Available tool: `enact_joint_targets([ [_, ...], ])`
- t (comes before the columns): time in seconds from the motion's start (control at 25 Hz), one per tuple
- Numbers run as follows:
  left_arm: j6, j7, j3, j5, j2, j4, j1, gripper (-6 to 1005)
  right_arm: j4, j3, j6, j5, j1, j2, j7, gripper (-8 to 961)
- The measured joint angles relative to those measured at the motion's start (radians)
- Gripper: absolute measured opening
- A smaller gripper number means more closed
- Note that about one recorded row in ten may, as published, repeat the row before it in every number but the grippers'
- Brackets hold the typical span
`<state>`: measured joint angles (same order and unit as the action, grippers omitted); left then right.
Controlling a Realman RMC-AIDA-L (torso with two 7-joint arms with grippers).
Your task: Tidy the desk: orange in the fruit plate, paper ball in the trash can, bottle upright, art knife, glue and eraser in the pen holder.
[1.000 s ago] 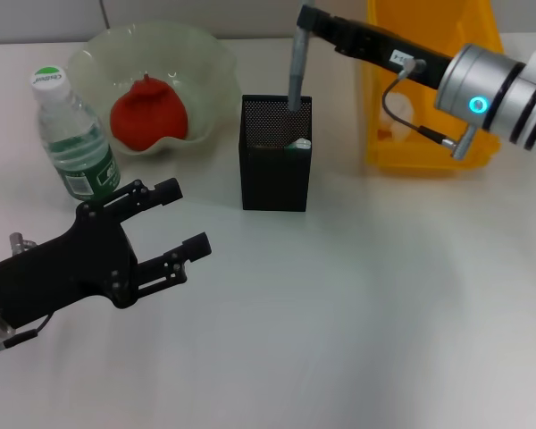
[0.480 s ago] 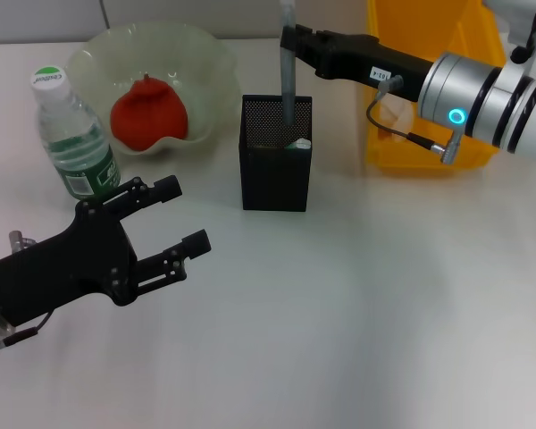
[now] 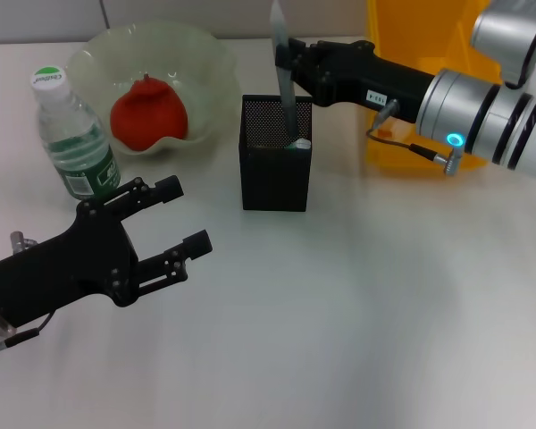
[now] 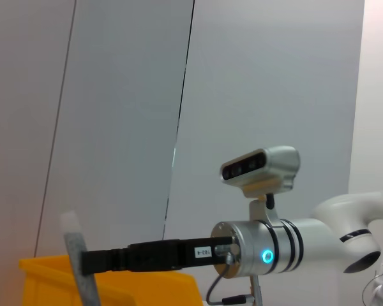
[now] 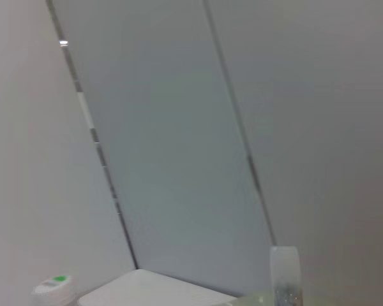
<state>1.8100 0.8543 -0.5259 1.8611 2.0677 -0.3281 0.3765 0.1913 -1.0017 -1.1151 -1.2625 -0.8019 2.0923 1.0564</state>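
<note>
Right gripper (image 3: 290,64), upper centre, fingers grasping art knife (image 3: 284,76), tip inside pen holder (image 3: 275,154). Left gripper (image 3: 174,219), lower left, fingers spread. Risk: tilted knife snags mesh, tipping holder.

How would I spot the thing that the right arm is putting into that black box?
Find the black mesh pen holder at the middle of the white desk, to the right of the pale green fruit plate. A slim grey art knife stands in it, held by the right gripper. It alone sticks up above the rim.
</note>
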Motion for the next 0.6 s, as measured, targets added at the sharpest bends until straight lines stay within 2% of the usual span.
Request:
enact_joint_targets([
  [0.6,0.008,-0.001,0.000,-0.001,0.000,0.000,-0.004,775,-0.040,0.000,-0.105,-0.007,0.036,0.000,-0.254,119],
])
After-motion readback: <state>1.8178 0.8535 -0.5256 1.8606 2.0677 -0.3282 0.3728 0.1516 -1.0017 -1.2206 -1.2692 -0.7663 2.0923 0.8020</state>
